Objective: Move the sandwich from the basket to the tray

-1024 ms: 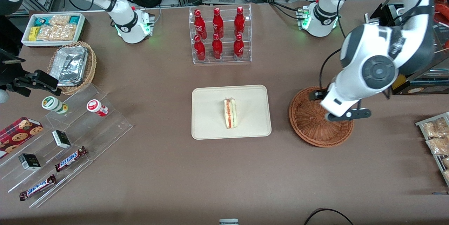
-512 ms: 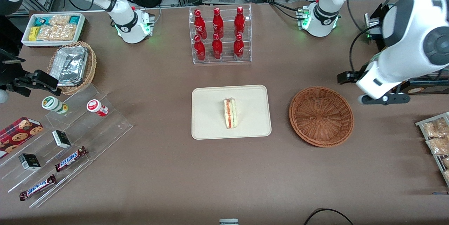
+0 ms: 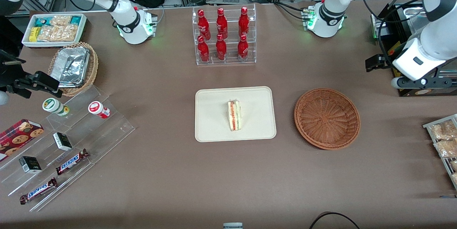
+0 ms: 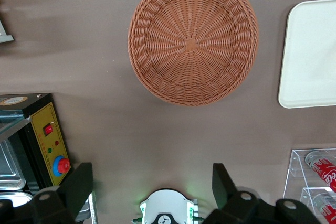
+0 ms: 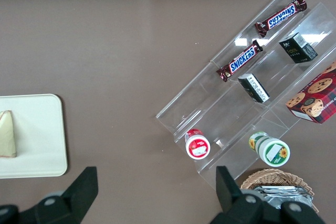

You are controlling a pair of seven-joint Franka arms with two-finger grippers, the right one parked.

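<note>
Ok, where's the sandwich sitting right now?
In the front view the sandwich lies on the tray, beside the basket; the gripper hangs open above bare table.

I see the sandwich (image 3: 234,115) lying on the tray (image 3: 210,129) at the middle of the table, with nothing else on it. The basket (image 3: 327,118) sits beside the tray toward the working arm's end, apart from it, holding nothing. My gripper (image 4: 152,190) hangs high above the table — farther from the front camera than the basket, fingers spread wide with nothing between them. A bottle rack (image 3: 224,36) stands farther from the camera than the tray.
</note>
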